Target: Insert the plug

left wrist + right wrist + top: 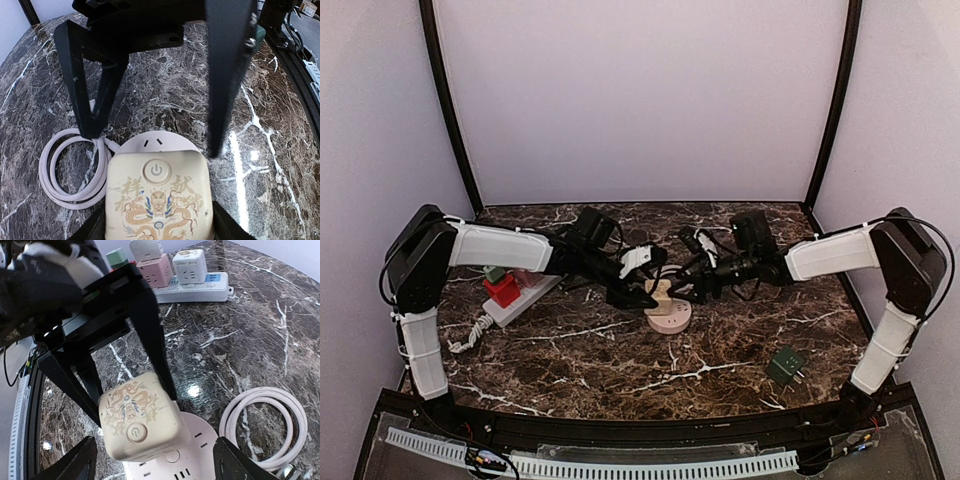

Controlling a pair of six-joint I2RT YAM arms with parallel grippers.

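Now the left hand point(157, 229) clamps the cube plug point(137, 422) over the round socket point(201, 439); the right hand point(160, 462) is spread either side. Next, probably, the right hand closes on the plug and the left lets go.

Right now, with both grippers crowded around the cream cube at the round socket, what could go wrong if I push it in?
1. The left gripper is clamped on the cream cube while the open right gripper straddles it from the opposite side, so their fingers could collide.
2. Nothing seems to pin the round socket, so pressing may slide or tip it.
3. The coiled white cable lies close by and could snag.
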